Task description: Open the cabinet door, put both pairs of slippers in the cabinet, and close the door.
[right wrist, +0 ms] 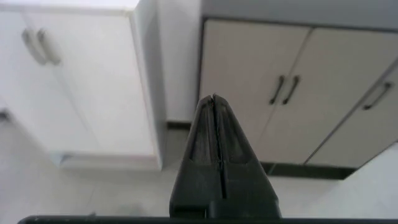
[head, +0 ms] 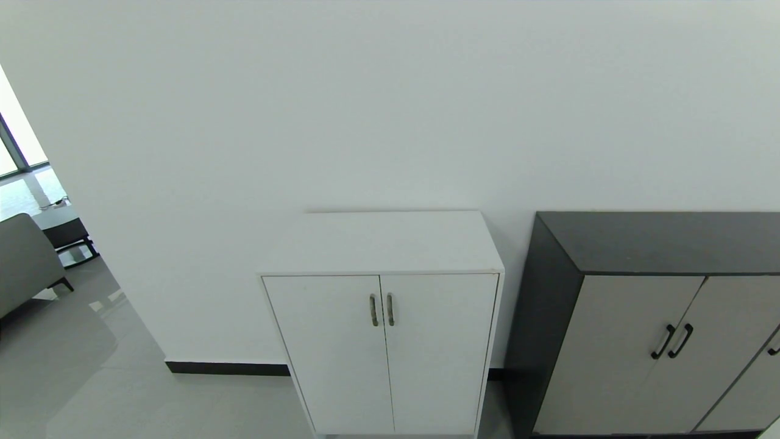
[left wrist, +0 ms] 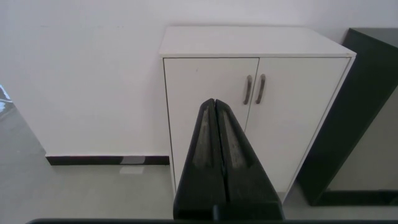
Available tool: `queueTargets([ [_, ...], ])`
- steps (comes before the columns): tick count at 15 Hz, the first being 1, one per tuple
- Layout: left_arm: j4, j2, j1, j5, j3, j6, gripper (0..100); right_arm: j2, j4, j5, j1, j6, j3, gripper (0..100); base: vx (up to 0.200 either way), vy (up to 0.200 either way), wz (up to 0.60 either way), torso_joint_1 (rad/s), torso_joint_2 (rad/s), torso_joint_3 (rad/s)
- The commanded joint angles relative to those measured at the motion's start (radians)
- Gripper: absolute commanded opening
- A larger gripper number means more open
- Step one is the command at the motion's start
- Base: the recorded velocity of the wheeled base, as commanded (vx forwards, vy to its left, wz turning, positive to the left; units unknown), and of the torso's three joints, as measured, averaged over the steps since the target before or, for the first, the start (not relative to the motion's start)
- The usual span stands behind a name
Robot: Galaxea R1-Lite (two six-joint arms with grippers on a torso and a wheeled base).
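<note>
Both pairs of jaws are pressed together empty, and closed doors [head: 332, 347] hide the cabinet [head: 384, 241] interior.

The white cabinet [head: 381, 244] is standing against the wall [head: 390, 110], both its doors [head: 329, 353] sitting shut, their two handles [head: 373, 310] hanging side by side at the middle seam. A dark cabinet [head: 548, 317] is standing just to its right, and a grey armchair [head: 21, 262] is sitting well off to its left.

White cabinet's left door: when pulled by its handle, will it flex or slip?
The left door looks like a flat rigid panel, so it probably swings without flexing. Its slim, smooth handle may slip from a loose grip.
</note>
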Motion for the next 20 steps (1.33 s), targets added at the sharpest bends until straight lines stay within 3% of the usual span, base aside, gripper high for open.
queueTargets([
  [1,0.000,0.001,0.000,0.000,0.000,-0.002,0,-0.079,0.000,-0.006,-0.028,0.025,0.001,0,0.000,0.000,0.00,0.000,0.00,0.000],
  [4,0.000,0.001,0.000,0.000,0.000,-0.002,0,-0.079,0.000,-0.009,-0.031,0.015,0.001,0,0.000,0.000,0.00,0.000,0.00,0.000],
  [7,0.000,0.001,0.000,0.000,0.000,0.000,0,-0.156,0.000,0.002,-0.150,-0.016,-0.001,0,0.000,0.000,0.00,0.000,0.00,0.000],
  [14,0.000,0.001,0.000,0.000,0.000,0.000,0,-0.179,-0.029,0.010,-0.134,0.030,0.010,0,0.000,0.000,0.00,0.000,0.00,0.000],
  [16,0.000,0.001,0.000,0.000,0.000,0.002,0,-0.179,0.000,0.100,-0.132,0.064,0.024,0,0.000,0.000,0.00,0.000,0.00,0.000],
  [20,0.000,0.001,0.000,0.000,0.000,0.002,0,-0.180,-0.003,0.108,-0.132,0.065,0.024,0,0.000,0.000,0.00,0.000,0.00,0.000],
])
